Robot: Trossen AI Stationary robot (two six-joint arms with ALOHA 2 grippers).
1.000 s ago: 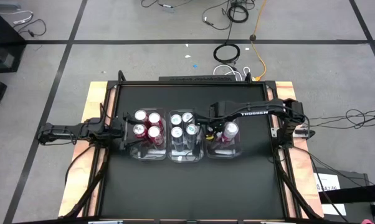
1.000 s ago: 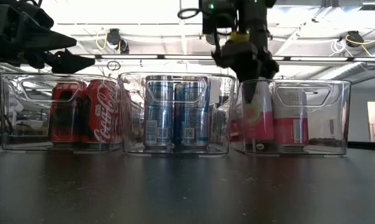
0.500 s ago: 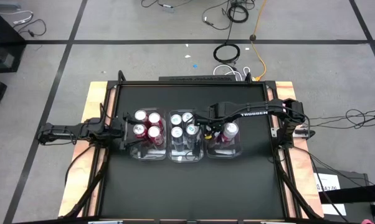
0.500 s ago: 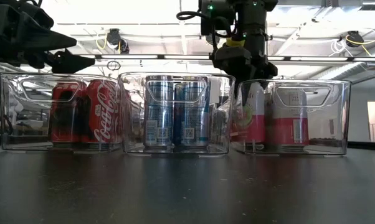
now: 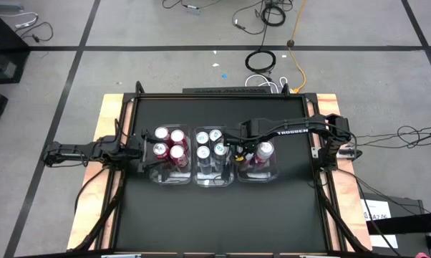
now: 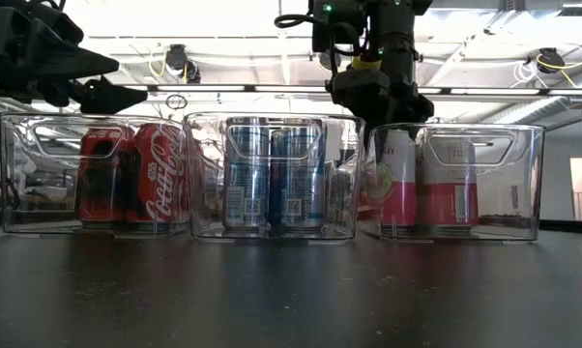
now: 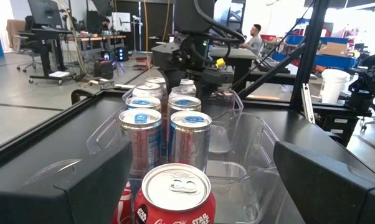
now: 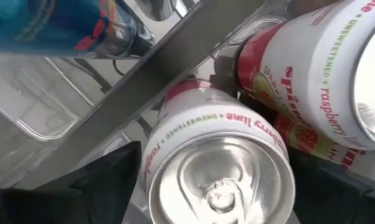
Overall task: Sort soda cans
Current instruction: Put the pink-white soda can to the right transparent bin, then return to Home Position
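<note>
Desk: a black top (image 5: 215,215) with a pale wooden border; the near half in front of the bins lies bare.
Bins: three clear bins side by side, red bin (image 6: 20,174), blue bin (image 6: 206,184), pink bin (image 6: 523,184), walls almost touching.
Cans: four red cans (image 5: 170,143) beside the left pincer; four blue cans (image 5: 210,143) between the two pincers; pink cans (image 6: 407,188) under the right pincer, another (image 5: 264,149) just beside it.
Right pincer (image 5: 243,151): right above a pink can (image 8: 218,168) at the pink bin's blue-side edge, fingers apart on either side of it, no grip visible.
Left pincer (image 5: 139,148): at the red bin's outer end, spread wide, grasping nothing, above the can tops.
Room: grey floor with cables (image 5: 262,61) behind the desk; workbenches and a person (image 7: 255,34) far back.
Open room: the desk's front and back strips are free; the bin walls crowd the right pincer closely.
</note>
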